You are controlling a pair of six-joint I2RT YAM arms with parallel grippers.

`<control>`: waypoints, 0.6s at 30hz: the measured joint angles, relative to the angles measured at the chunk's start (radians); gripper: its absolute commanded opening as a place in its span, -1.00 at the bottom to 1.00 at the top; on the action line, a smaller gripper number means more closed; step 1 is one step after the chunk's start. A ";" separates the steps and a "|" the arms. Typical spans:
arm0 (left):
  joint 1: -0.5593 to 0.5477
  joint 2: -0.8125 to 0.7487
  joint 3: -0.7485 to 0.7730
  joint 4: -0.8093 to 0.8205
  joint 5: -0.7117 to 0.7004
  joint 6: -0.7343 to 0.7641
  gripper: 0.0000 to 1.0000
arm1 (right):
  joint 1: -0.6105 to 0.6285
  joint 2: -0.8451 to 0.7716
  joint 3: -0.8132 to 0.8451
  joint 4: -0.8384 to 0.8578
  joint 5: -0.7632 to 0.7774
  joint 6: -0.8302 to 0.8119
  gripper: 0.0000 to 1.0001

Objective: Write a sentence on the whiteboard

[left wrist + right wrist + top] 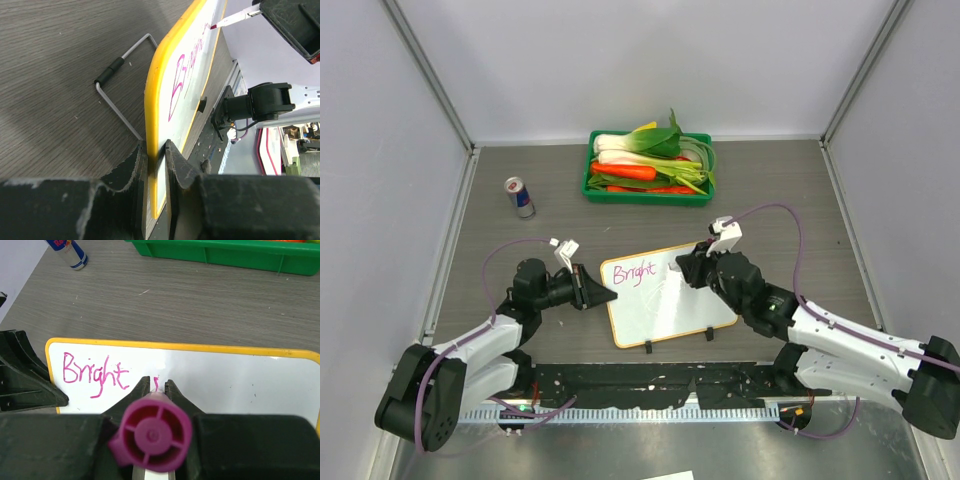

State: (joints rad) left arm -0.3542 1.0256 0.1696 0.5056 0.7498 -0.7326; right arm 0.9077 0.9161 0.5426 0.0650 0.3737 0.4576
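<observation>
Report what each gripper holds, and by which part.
Left gripper pinches the whiteboard by its short edge's rim; right gripper clamps the purple marker around its barrel.

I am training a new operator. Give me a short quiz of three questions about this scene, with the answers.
1. True or false: the left end effector clamps the whiteboard at its edge.
2. Which word is written on it? A) Bright B) Moments C) Ahead
3. Fill in: the right end effector holds a ____ marker.
Key: 1 true; 2 A; 3 purple.
</observation>
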 measured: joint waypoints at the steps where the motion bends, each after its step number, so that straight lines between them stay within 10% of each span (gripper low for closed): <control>1: 0.000 0.000 0.000 0.000 0.000 0.000 -1.00 | 0.000 -0.003 -0.005 0.000 -0.003 0.004 -0.97; 18: 0.000 0.003 0.000 0.003 0.000 -0.001 -1.00 | 0.002 -0.002 -0.007 0.006 0.019 0.016 -0.97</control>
State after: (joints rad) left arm -0.3542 1.0283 0.1696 0.5087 0.7502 -0.7334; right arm 0.9096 0.9142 0.5354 0.0711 0.3923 0.4732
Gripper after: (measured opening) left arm 0.188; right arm 0.206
